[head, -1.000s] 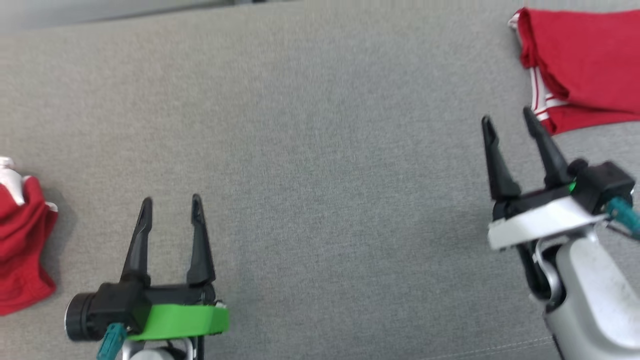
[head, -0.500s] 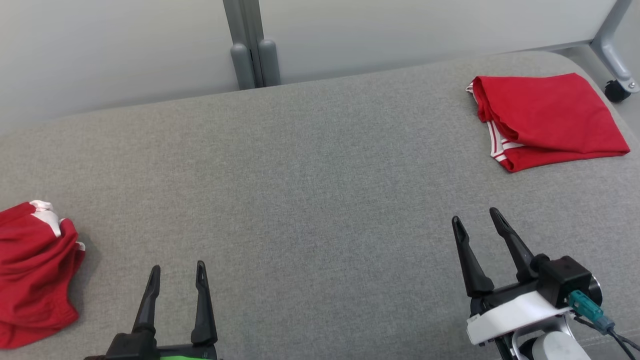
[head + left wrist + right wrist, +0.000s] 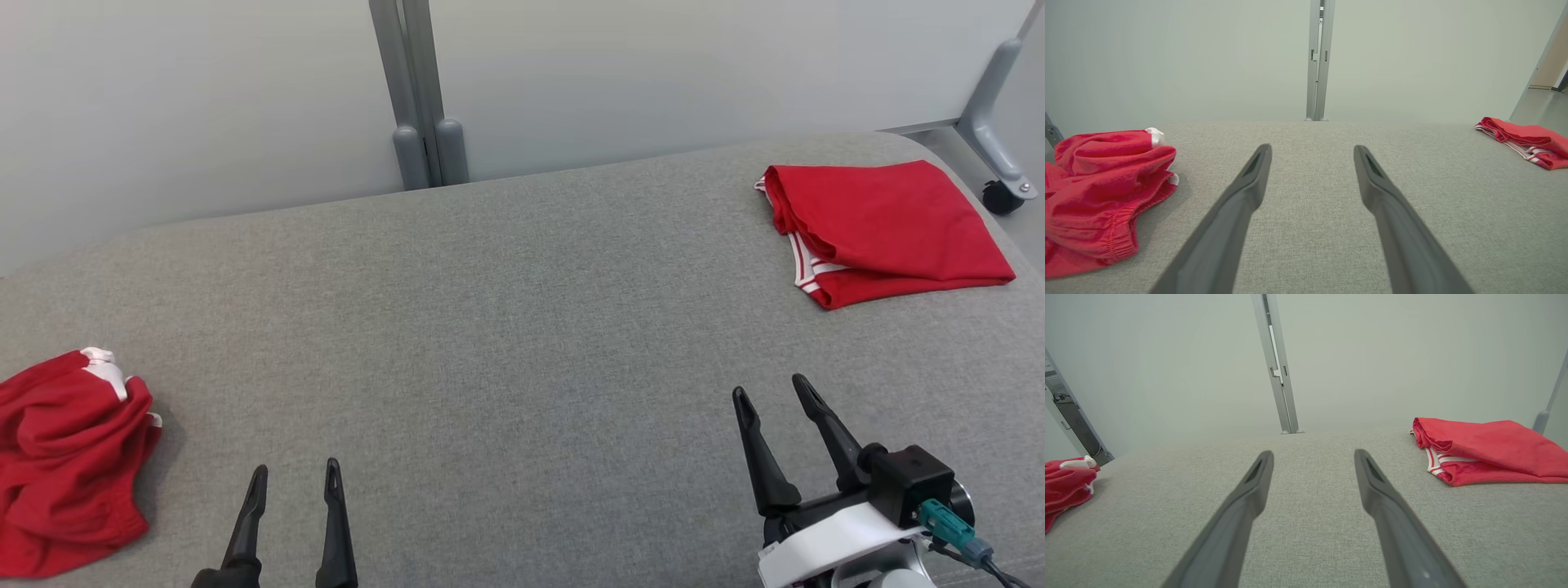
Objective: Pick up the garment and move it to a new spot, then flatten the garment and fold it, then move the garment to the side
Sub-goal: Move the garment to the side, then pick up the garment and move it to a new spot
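Lying folded on the grey bench [image 3: 522,327], the red garment [image 3: 890,216] sits ahead and to the right of the right jaws, which have drawn back from its edge and stand wide open, empty; I judge this piece finished and set aside. Off to the left of the left jaws, equally wide and empty, a crumpled red garment [image 3: 69,465] waits, nothing lying between them.

Crumpled red garment [image 3: 73,474], left edge off-frame
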Controlling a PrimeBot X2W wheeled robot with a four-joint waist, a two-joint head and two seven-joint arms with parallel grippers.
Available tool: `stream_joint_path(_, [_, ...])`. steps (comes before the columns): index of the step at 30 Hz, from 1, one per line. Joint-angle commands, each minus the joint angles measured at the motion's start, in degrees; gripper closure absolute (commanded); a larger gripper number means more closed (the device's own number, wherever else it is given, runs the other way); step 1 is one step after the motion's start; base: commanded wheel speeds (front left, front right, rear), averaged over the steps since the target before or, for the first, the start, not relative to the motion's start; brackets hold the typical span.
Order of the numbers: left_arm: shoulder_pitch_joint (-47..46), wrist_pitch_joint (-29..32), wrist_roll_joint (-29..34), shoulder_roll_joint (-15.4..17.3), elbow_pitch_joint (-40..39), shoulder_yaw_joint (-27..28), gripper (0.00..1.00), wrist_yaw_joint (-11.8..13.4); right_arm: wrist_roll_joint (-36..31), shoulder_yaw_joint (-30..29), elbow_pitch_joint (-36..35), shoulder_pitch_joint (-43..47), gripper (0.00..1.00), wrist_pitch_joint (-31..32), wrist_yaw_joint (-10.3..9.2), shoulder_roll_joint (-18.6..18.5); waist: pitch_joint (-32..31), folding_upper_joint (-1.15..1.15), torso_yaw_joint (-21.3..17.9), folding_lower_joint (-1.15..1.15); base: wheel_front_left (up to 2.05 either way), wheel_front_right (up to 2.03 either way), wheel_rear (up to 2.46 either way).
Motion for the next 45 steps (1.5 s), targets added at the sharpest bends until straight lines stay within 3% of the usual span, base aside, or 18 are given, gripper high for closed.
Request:
stream_joint_path(1, [0.8,-0.02,0.52,0.07,0.03,0.05,0.0,-0.25,0.61,-0.11,0.07,0.77,0.0,-0.16,-0.1,-0.09,-0.03,0.0,0.23,0.01,0.0,0.0,0.0])
stream_joint_path(33, [1.37,-0.02,2.01,0.06,-2.16,0.19,0.0,-0.32,0.46,0.09,0.57,1.56,0.0,-0.16,-0.1,-0.42,0.4,0.0,2.01,0.01,0.0,0.0,0.0])
stream_joint_path(45, [0.96,-0.02,2.46,0.09,-4.2,0.33,0.0,0.97,1.11,1.02,0.66,1.66,0.0,-0.15,-0.1,-1.05,1.87,0.0,10.99,0.01,0.0,0.0,0.0])
